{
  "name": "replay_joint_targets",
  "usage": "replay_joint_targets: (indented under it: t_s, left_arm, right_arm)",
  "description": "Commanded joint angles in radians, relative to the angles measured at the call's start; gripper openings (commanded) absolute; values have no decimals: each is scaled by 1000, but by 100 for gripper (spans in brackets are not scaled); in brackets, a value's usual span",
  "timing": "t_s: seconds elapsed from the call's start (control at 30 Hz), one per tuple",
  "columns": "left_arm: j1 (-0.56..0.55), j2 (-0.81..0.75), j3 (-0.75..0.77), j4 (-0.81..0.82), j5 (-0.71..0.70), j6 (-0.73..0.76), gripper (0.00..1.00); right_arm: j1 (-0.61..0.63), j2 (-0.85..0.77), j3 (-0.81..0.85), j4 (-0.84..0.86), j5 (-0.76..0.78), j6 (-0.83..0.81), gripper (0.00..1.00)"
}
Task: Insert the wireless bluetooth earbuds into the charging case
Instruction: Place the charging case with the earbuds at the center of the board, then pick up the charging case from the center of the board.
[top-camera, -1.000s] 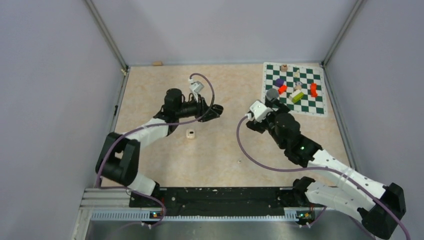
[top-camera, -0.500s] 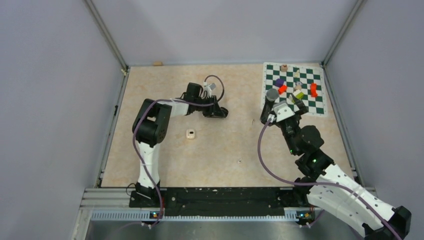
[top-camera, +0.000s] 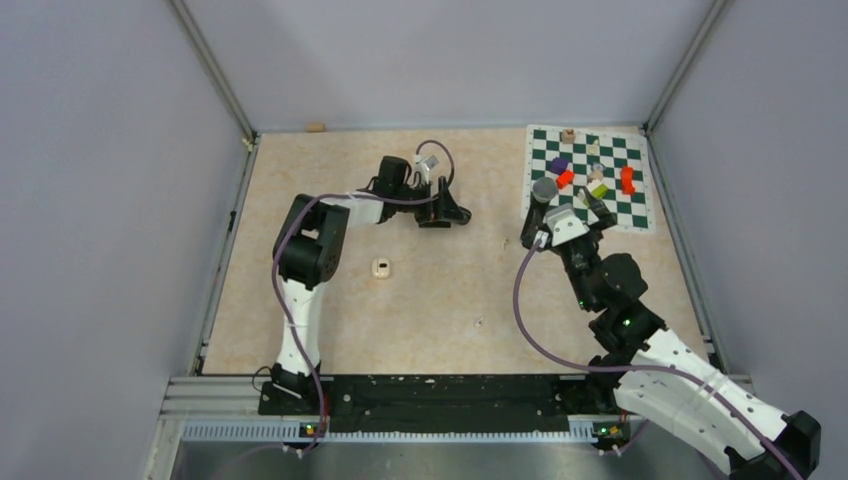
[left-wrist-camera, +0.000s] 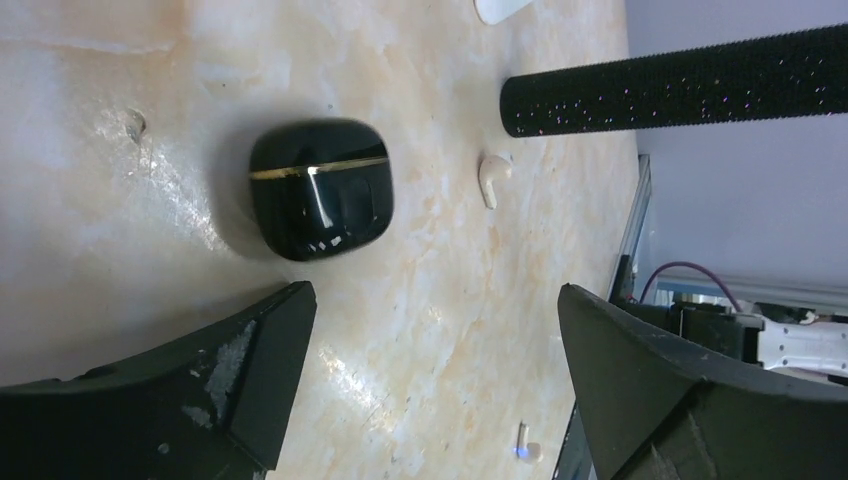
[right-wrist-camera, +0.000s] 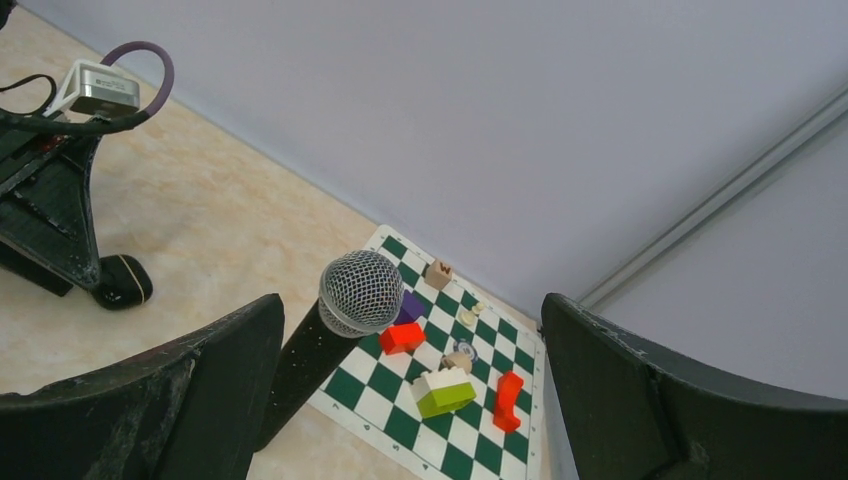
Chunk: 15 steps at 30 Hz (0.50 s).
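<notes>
A closed black charging case (left-wrist-camera: 320, 188) with a gold seam lies on the table just ahead of my left gripper (left-wrist-camera: 435, 300), apart from its fingers. The jaws stand wide open with nothing between them. From the right wrist the case (right-wrist-camera: 122, 282) shows beside the left fingertip (right-wrist-camera: 80, 265). One whitish earbud (left-wrist-camera: 493, 178) lies past the case, and another with a blue light (left-wrist-camera: 527, 447) lies closer to the arm bases. My right gripper (right-wrist-camera: 412, 305) is open and empty, facing the chessboard. From above, the left gripper (top-camera: 447, 215) is mid-table and the right gripper (top-camera: 565, 208) is at the board's edge.
A microphone (right-wrist-camera: 340, 320) stands upright between the grippers, by the green chessboard (top-camera: 620, 215), which carries several coloured blocks (right-wrist-camera: 445, 390). A small whitish object (top-camera: 381, 267) sits on the table near the left arm. Grey walls close in the table.
The left gripper has gone from shut to open and moved down and to the right. The right arm has risen a little and turned toward the chessboard, and is now almost still.
</notes>
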Motion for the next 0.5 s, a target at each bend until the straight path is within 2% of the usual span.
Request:
replay_joint_targets:
  t_s: [0.0,0.2,0.3,0.37,0.47]
  left_arm:
    - [10,-52,-49,-44,-85,79,99]
    - [65,-252,-120,-108,-105,183,99]
    - [101,-379,-119,-259,-130,337,99]
    - [109,-465,-112,-431,-215,479,99]
    - [108,-568,-167,-544,-433,623,99]
  right_arm:
    - [-12,3,-4,73,23,-15,99]
    - [-15,13,-13,102,45,-19,99]
    - [-28,20,-13,94,40,-13,99]
    - [-38,22,-15,92,34,-12,99]
    - [-43,23,-16,91,30,-9,99]
